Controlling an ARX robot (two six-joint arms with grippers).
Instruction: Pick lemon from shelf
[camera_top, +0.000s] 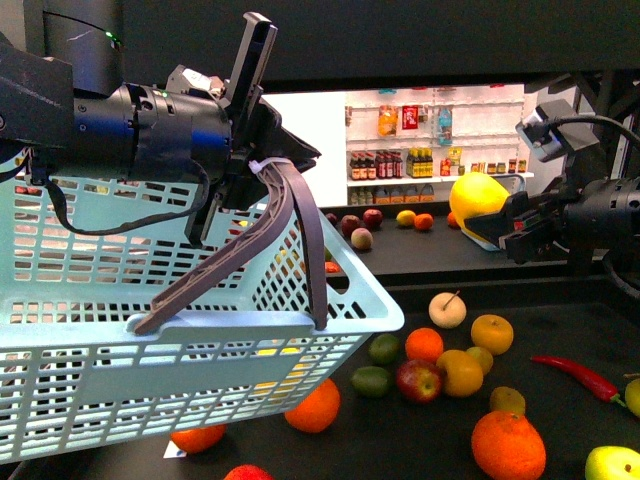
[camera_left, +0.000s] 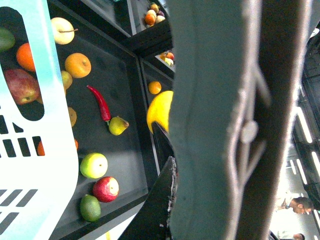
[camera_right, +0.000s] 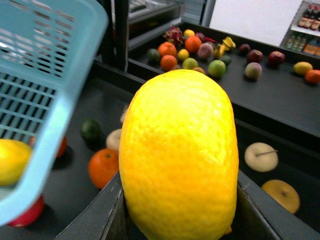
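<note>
My right gripper (camera_top: 487, 222) is shut on a big yellow lemon (camera_top: 476, 195) and holds it in the air above the black shelf deck (camera_top: 560, 310), right of the basket. The lemon fills the right wrist view (camera_right: 179, 155) between the two dark fingers (camera_right: 95, 217). It also shows in the left wrist view (camera_left: 160, 110). My left gripper (camera_top: 258, 165) is shut on the grey basket handle (camera_top: 300, 215) and holds the light blue basket (camera_top: 150, 380) up at the left. The handle (camera_left: 215, 120) fills the left wrist view.
Loose fruit lies on the deck: oranges (camera_top: 508, 445), apples (camera_top: 419, 380), limes (camera_top: 371, 381), a red chilli (camera_top: 580, 376). A further deck (camera_top: 400, 250) holds more fruit. A white wall shelf with bottles (camera_top: 430, 160) stands behind. Fruit lies in the basket (camera_right: 10, 160).
</note>
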